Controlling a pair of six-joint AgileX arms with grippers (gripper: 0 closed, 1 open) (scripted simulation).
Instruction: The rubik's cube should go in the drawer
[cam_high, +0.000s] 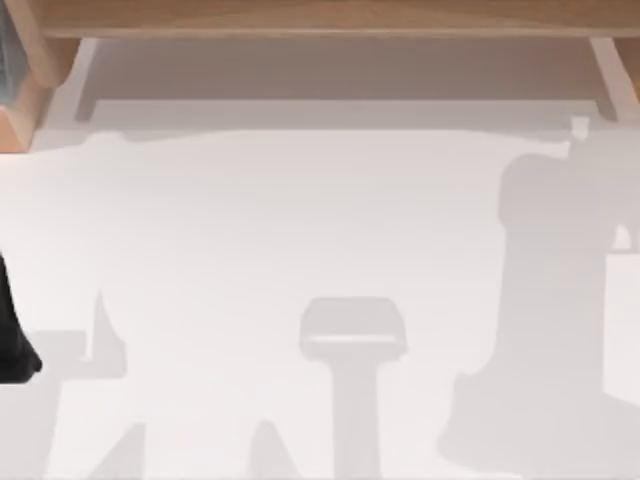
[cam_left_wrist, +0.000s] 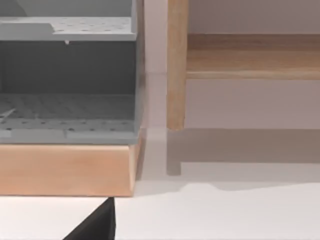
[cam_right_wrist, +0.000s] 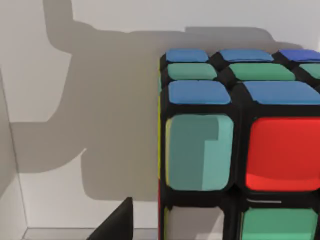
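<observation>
The right gripper's (cam_right_wrist: 117, 222) dark fingertip sat just beside the rubik's cube (cam_right_wrist: 240, 150); whether the jaws held it I could not tell. The cube loomed close before that wrist, against white surfaces. The left gripper (cam_left_wrist: 95, 225) hovered near the grey drawer (cam_left_wrist: 67, 80), which looked open and empty, so I judged the placing not yet done. A cube has no long axis; its faces sat square.

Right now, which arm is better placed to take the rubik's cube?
The right one, I judge. Its wrist view shows the rubik's cube very close. The left wrist view faces a grey drawer unit and wooden frame instead.
</observation>
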